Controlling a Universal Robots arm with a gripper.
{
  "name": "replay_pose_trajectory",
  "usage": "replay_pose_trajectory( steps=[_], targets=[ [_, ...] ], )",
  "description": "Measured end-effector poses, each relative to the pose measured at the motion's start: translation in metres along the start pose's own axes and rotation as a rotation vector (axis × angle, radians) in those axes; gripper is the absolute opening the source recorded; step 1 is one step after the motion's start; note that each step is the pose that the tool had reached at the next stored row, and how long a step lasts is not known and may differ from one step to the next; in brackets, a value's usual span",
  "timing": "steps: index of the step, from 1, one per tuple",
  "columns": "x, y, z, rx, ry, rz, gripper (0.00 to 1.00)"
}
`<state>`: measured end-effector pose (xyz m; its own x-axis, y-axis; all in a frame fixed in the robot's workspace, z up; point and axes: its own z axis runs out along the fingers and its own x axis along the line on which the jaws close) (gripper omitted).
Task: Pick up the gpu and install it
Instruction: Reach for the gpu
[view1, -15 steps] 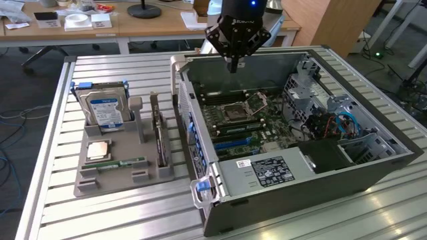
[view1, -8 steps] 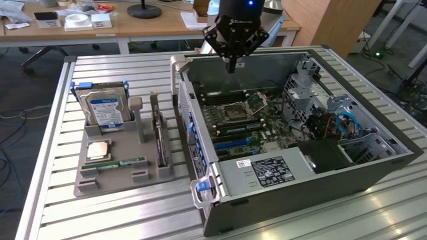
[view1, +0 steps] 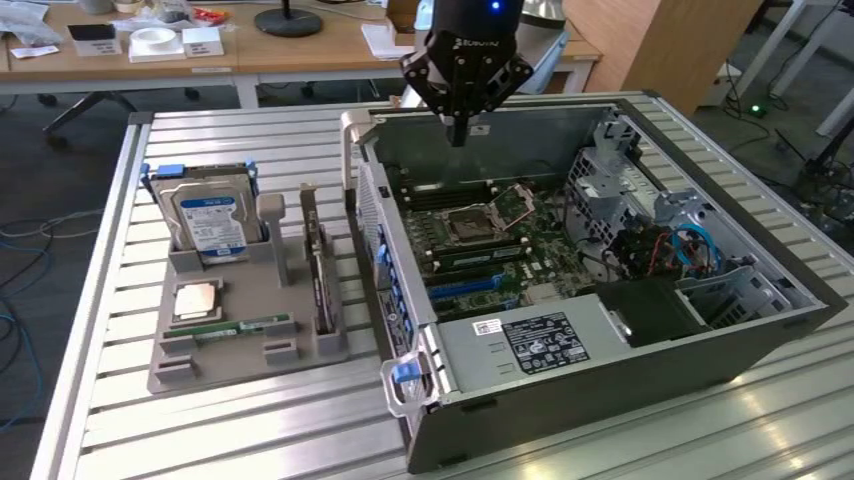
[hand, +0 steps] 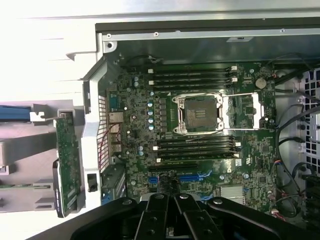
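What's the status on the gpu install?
Hand shut, empty, over open case. Gpu on edge in tray, untouched. Case wall between them.

Points the gripper (view1: 458, 138) straight down from an upright black wrist, high in the exterior view's middle. Presses the fingers (hand: 156, 220) together tip to tip, black linkages splayed either side in the wrist view.

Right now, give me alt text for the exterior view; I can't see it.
The gripper, shut and empty, hangs above the far side of the open computer case. The gpu stands on edge in the grey holder on the exterior view's left of the case, beside a hard drive.
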<state>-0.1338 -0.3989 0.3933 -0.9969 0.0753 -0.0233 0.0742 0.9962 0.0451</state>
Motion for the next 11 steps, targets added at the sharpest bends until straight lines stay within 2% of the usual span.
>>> replay_pose_trajectory(
  steps=[11],
  targets=[
    [0.0032,-0.0002,-0.0001,0.0,0.0,0.0,0.11]
  ],
)
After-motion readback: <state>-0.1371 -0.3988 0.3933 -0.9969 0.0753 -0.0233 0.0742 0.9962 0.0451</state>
